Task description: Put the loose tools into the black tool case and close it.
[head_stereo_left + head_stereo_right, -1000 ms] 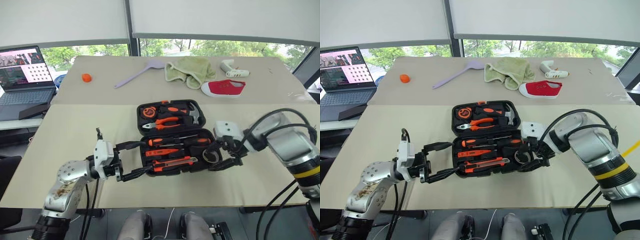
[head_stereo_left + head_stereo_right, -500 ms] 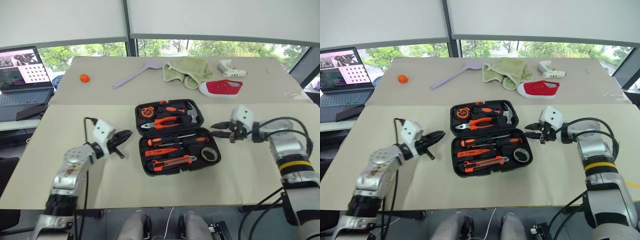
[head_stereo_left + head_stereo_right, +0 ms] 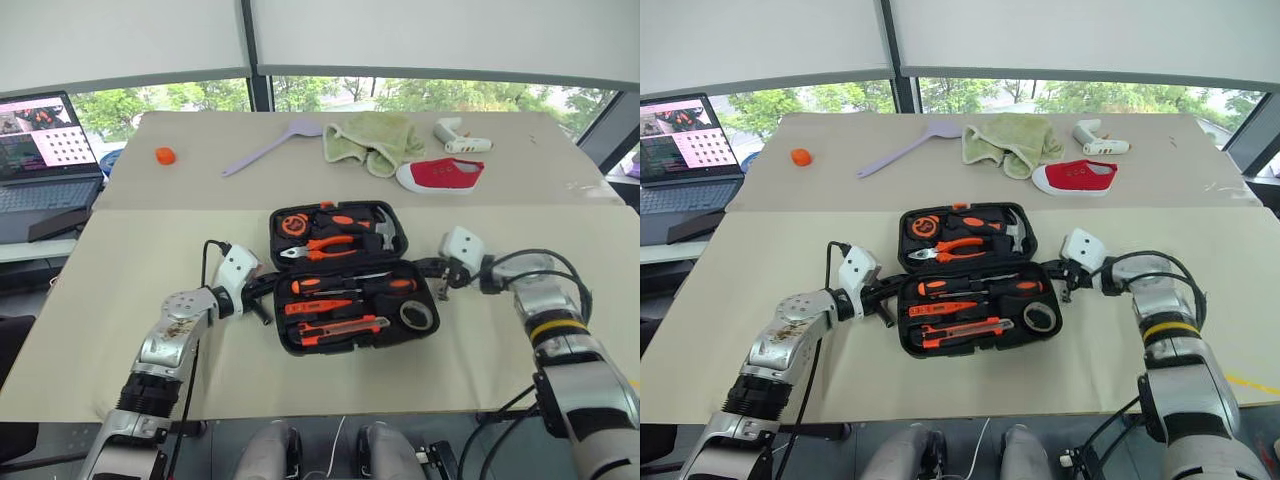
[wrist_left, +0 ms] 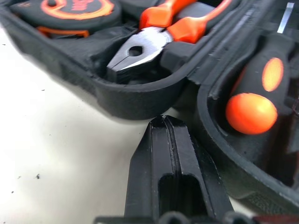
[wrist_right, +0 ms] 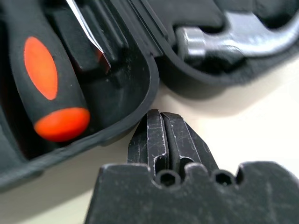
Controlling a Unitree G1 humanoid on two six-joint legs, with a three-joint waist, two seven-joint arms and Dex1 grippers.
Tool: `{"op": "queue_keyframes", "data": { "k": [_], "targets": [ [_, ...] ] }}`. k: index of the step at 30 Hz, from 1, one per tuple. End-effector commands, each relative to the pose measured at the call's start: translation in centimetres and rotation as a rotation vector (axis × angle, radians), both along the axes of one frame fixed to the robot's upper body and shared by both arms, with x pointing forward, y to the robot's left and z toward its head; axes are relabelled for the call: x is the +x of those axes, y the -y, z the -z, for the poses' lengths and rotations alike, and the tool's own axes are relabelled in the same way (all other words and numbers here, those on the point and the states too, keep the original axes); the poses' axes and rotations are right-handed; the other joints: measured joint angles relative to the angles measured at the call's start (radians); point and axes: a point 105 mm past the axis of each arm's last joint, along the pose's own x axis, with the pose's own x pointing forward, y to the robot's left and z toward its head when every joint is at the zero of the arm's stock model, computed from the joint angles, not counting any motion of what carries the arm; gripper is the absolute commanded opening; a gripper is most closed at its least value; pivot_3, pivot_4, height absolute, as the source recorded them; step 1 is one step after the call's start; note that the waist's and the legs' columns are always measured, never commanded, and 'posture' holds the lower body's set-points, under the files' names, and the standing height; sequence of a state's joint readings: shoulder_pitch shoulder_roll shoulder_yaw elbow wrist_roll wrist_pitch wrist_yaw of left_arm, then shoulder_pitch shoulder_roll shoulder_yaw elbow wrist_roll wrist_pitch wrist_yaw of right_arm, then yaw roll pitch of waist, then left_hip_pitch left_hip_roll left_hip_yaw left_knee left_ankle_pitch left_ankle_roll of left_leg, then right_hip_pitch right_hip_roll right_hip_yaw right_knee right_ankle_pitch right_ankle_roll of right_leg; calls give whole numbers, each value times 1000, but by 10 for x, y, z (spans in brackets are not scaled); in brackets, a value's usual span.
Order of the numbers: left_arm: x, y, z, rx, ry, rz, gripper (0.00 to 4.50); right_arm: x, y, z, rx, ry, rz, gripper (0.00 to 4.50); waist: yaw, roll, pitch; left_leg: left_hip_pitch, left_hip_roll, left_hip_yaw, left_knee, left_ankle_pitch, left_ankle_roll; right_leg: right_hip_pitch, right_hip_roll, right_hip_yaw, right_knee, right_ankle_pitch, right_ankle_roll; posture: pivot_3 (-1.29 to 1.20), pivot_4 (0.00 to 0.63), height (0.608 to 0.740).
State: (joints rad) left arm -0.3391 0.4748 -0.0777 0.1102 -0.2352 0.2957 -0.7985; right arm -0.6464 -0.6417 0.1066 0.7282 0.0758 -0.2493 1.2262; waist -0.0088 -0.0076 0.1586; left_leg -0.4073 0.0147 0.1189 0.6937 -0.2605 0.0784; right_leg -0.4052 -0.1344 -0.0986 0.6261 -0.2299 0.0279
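Open case, tools seated, both grippers pressed shut at its hinge line.

You see the black tool case (image 3: 345, 277), moulded plastic with rounded corners, lying open at table centre; no writing on it can be read. Its near half holds two black-orange screwdrivers (image 3: 355, 284), a slim orange screwdriver (image 3: 322, 305), the utility knife (image 3: 340, 326) and a pale grey-white tape roll (image 3: 418, 314). Steel-jawed pliers (image 4: 140, 51) sit in the far half. Your left gripper (image 4: 164, 126), fingers together, stands at the case's nine o'clock edge; your right gripper (image 5: 161, 120), fingers together, at three o'clock.
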Motion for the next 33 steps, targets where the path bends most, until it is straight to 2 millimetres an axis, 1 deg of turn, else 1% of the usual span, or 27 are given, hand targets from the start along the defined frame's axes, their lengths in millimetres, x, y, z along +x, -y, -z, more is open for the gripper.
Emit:
{"op": "queue_keyframes", "data": {
  "k": [1,3,5,6,8,9,10,11,12,13,14,16,17,18,20,22,24,26,30,33],
  "targets": [
    [-14,9,-8,12,3,82,0,-18,-12,-8,37,-26,-69,174,-2,0,0,0,0,0,0,0,0,0,0,0,0,0,0,0,150,740],
    [-18,6,-11,-1,-11,72,0,-26,-10,-5,50,-36,-45,174,-2,0,0,1,0,0,0,0,0,0,-1,0,0,0,0,0,150,740],
    [-21,2,-12,-15,-36,61,0,-29,-6,-2,50,-34,-10,174,-2,0,0,1,0,0,0,0,0,0,-1,0,-1,0,0,0,150,740],
    [-24,-1,-12,-30,-69,57,0,-29,1,-1,44,-35,24,174,-2,0,0,1,0,-1,0,0,0,0,-2,0,-1,0,0,0,150,740],
    [-32,-11,-14,-45,-132,54,0,-27,17,-6,62,-38,119,174,-1,0,0,1,0,-1,0,-1,1,0,-3,1,-1,0,0,0,150,740],
    [-35,-20,-19,-32,-137,48,515,-28,25,-12,84,-68,158,110,0,0,0,1,0,-1,0,-1,1,0,-4,1,-1,0,0,0,150,740],
    [-37,-28,-23,-18,-142,42,706,-30,29,-18,103,-82,177,670,1,0,0,1,0,-1,0,-1,1,0,-4,1,-1,0,0,0,150,740],
    [-36,-37,-28,1,-135,16,1060,-33,32,-23,114,-104,178,886,3,0,0,0,0,-1,0,-1,1,-1,-5,1,-1,0,0,0,150,740],
    [-35,-45,-31,15,-145,-11,1426,-36,33,-29,129,-113,177,1201,5,1,1,0,0,-1,0,-1,1,-1,-6,1,0,0,0,0,150,740],
    [-34,-51,-34,16,-167,-45,1888,-36,34,-35,153,-114,189,1633,5,1,1,0,-1,-1,0,-1,2,-1,-6,1,0,0,0,0,150,740],
    [-32,-57,-37,23,-196,-86,2216,-36,34,-43,198,-150,218,1914,5,1,1,1,-1,-2,0,-1,2,-1,-7,1,0,0,0,0,150,740],
    [-32,-56,-49,-30,-259,-87,2922,-34,37,-55,233,-217,308,2575,6,0,1,1,-1,-2,0,-2,2,-1,-10,0,0,0,0,0,150,740],
    [-33,-52,-55,-61,-285,-57,3319,-33,36,-58,252,-277,353,2923,6,0,1,1,-1,-3,0,-1,2,-1,-11,0,1,0,-1,0,150,740],
    [-32,-48,-58,-76,-311,-33,3726,-32,36,-59,250,-335,395,3316,7,0,1,1,-1,-3,1,-1,1,-1,-10,0,1,0,-1,0,150,740],
    [-25,-45,-60,-56,-340,-51,4455,-33,33,-59,200,-429,442,4032,10,0,1,0,-1,-3,1,-1,1,-2,-11,0,2,1,-1,0,150,740],
    [-4,-42,-61,-62,-351,-124,4500,-21,26,-65,238,-489,487,4417,13,0,1,-1,-2,-3,1,-1,1,-2,-9,0,2,0,-1,0,150,740],
    [12,-37,-60,-97,-375,-180,4500,-11,19,-67,252,-521,519,4417,15,-1,1,0,-2,-3,1,-1,2,-2,-6,0,2,1,-1,0,150,740],
    [25,-34,-56,-97,-390,-226,4500,5,18,-67,236,-495,568,4417,16,-3,2,-1,-2,-2,2,0,1,-2,-4,0,2,2,-2,0,150,740],
    [41,-26,-53,-108,-388,-243,4500,24,10,-64,251,-497,605,4417,13,-3,2,-2,-2,0,1,0,1,-3,0,1,2,2,-2,0,150,740],
    [46,-21,-51,-116,-390,-252,4500,34,12,-56,238,-504,647,4417,15,-3,2,-9,-2,1,2,1,0,-9,2,1,3,2,-1,0,150,740]
  ]
}}
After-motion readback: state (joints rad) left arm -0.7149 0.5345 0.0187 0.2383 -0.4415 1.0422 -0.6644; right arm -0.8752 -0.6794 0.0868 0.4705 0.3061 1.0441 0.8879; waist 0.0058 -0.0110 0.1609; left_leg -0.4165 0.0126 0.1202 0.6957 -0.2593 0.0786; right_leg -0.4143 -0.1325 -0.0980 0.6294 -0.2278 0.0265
